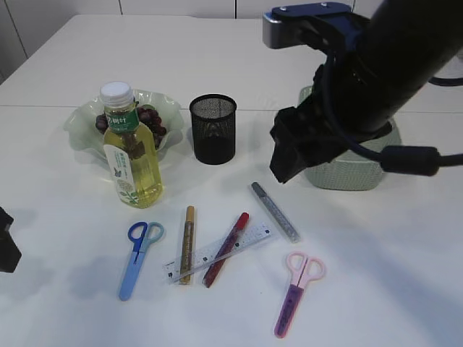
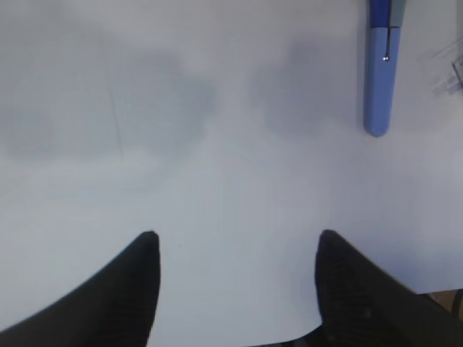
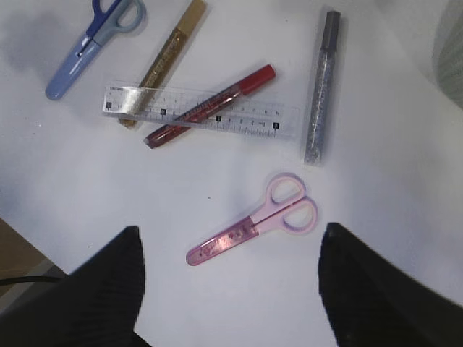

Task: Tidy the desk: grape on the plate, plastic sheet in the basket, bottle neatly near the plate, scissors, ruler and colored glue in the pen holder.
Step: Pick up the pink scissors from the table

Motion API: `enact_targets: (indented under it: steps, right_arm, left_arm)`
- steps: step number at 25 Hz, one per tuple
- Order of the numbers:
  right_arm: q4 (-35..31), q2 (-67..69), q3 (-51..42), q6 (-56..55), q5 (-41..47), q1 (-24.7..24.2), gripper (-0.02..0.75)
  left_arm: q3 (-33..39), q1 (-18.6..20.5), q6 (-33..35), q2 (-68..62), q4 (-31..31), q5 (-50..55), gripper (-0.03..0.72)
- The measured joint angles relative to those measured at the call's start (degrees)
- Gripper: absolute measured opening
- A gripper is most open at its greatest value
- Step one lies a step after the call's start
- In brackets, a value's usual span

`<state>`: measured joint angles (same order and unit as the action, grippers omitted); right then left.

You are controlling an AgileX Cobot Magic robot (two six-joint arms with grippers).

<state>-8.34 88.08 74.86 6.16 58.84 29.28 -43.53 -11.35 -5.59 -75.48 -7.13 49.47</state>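
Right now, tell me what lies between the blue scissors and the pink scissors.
In the exterior view, between the blue scissors and pink scissors lie the clear ruler, the gold glue pen under it and the red glue pen also under it.

Basket (image 1: 347, 173) half behind right arm (image 1: 376, 79)

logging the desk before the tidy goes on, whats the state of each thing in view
clear bottle of yellow liquid: upright, white cap on
black mesh pen holder: upright, empty
pale green plate: holds dark grapes
blue scissors: closed, flat
pink scissors: closed, flat
clear plastic ruler: flat, over gold and red glue pens
left gripper: open, empty
right gripper: open, empty
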Motion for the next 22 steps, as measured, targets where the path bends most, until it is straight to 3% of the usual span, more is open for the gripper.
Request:
enact_targets:
  steps: [11,22]
  right_arm:
    - [0.45,9.20,13.10,-4.21,8.80,0.00,0.577]
    - [4.49,12.25,7.24,-8.04,11.22,0.00,0.577]
  left_arm:
    - [0.00,0.00,0.00,0.00,-0.09,-0.47,0.488]
    - [0.00,0.00,0.00,0.00,-0.09,-0.50,0.488]
